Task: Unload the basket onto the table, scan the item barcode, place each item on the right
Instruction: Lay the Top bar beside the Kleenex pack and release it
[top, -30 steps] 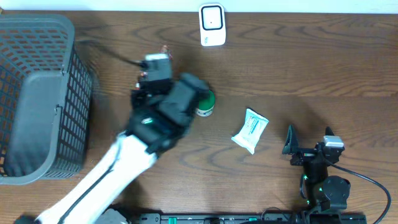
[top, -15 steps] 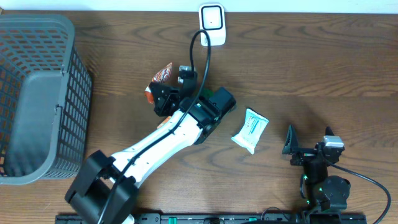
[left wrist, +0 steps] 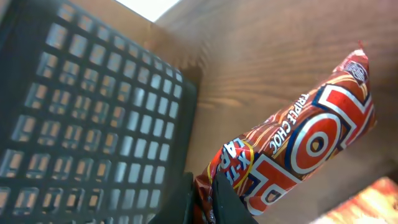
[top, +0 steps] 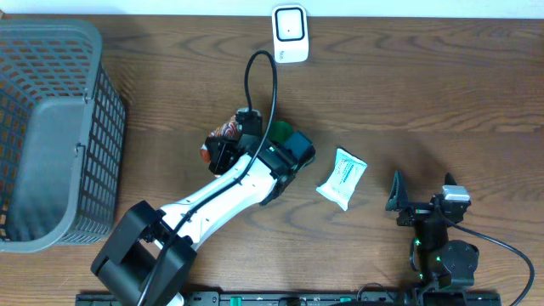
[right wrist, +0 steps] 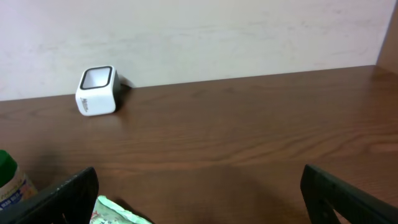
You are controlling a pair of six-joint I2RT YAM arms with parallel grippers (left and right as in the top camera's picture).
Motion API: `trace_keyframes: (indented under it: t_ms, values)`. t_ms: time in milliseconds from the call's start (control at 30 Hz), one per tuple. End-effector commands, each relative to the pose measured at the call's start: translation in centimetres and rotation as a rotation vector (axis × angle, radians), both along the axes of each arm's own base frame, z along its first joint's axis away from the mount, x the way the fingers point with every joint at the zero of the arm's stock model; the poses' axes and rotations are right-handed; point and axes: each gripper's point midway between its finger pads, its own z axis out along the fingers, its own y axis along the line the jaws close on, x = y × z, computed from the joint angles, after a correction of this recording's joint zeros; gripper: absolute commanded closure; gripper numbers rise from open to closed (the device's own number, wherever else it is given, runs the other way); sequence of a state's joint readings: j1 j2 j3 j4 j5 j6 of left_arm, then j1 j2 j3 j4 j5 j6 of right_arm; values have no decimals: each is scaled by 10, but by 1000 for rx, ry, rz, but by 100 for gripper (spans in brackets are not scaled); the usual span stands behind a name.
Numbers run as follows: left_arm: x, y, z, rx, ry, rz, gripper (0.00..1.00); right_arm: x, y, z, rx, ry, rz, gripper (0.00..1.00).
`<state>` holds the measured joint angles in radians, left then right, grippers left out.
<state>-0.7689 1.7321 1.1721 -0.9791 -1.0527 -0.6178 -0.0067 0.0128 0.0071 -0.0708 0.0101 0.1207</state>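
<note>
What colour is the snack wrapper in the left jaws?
Red, white and brown snack wrapper; clearest in left wrist view.

A grey mesh basket stands at the table's left edge, a green-capped bottle sits near the middle, and a white-and-teal packet lies right of it.

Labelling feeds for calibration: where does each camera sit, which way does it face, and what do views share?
Overhead: above the table, looking straight down at basket, scanner, white packet; left arm and right arm show.
Left wrist: on that arm, facing the basket wall past the snack bar pinched in the left end effector.
Right wrist: low over the table, facing the back wall and scanner; the open right end effector frames the view.
Shared: scanner in overhead and right wrist; basket in overhead and left wrist.
</note>
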Motion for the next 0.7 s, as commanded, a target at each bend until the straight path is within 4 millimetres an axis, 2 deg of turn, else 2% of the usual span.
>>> trace_keyframes:
  t_ms: [0,167,333,467,600,667]
  values:
    - [-5,2,-14,-3,30,11,93,0,3,-1,-10,2,13,1]
    - [-8,3,-30,22,71,13,93,0,3,-1,-10,2,13,1]
    - [-12,-2,-56,-9,144,22,93,0,3,-1,-10,2,13,1]
    - [-14,-7,-69,9,177,13,93,0,3,-1,-10,2,13,1]
    - [-23,-24,-75,-1,205,-38,93,0,3,-1,-10,2,13,1]
    - [-30,-42,-75,3,203,-97,93,0,3,-1,-10,2,13,1]
